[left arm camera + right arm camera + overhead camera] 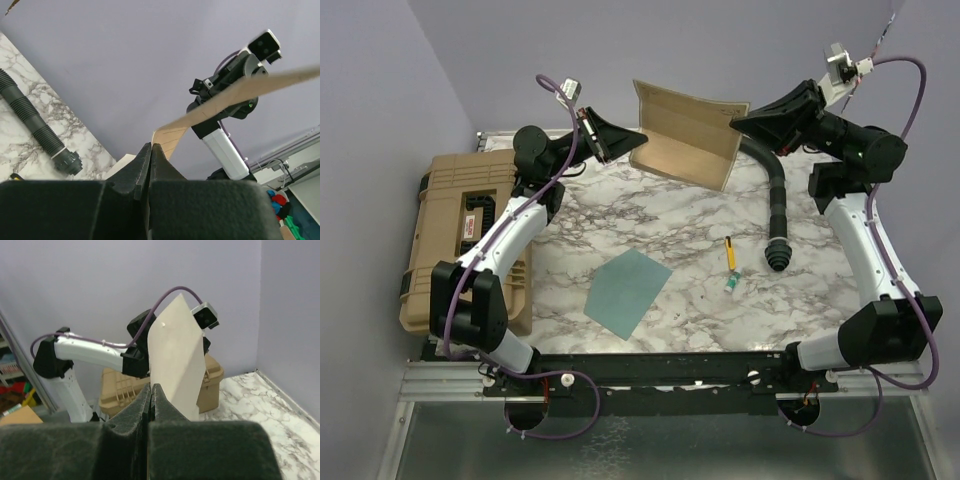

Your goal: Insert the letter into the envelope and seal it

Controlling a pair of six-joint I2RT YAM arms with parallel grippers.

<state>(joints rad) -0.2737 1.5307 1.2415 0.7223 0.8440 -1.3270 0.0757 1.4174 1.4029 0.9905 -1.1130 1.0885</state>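
Observation:
The tan letter (685, 140) hangs in the air over the back of the table, folded along a crease, held between both arms. My left gripper (640, 137) is shut on its left edge. My right gripper (738, 120) is shut on its right edge. In the left wrist view the letter (225, 100) stretches away from my closed left gripper (151, 146). In the right wrist view the letter (177, 360) rises from my closed right gripper (151, 386). The teal envelope (628, 291) lies flat on the marble table near the front middle, away from both grippers.
A black corrugated hose (778, 205) lies at the right back, also in the left wrist view (30, 120). A yellow pen (730, 253) and a small green-white item (731, 285) lie right of the envelope. A tan case (460, 235) sits at the left edge.

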